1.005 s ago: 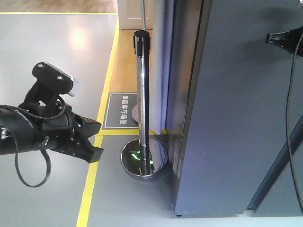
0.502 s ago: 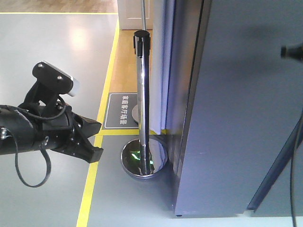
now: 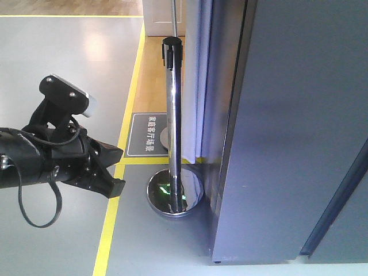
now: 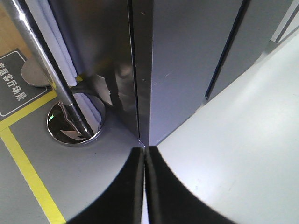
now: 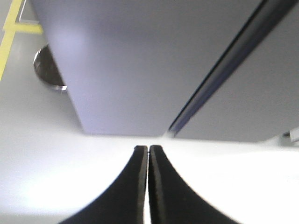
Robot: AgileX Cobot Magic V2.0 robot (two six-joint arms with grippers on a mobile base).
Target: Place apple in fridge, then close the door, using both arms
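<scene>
The fridge (image 3: 287, 132) stands at the right of the front view, its dark grey door (image 3: 299, 86) shut flat against it. No apple shows in any view. My left gripper (image 3: 118, 169) hangs at the left, above the floor and well apart from the fridge. In the left wrist view its fingers are pressed together, empty (image 4: 144, 150), and point at the fridge's bottom corner (image 4: 142, 93). My right gripper (image 5: 148, 148) is shut and empty, low in front of the door's face (image 5: 140, 60). It is out of the front view.
A chrome stanchion post (image 3: 172, 115) with a round base (image 3: 174, 195) stands just left of the fridge. A yellow floor line (image 3: 109, 230) and a dark floor sign (image 3: 146, 135) lie beside it. A dark seam (image 3: 333, 201) separates the fridge from a grey panel (image 3: 351, 236).
My right gripper, seen at the upper right against the door, has drawn off to the right and left the front view. The left arm has not moved.
</scene>
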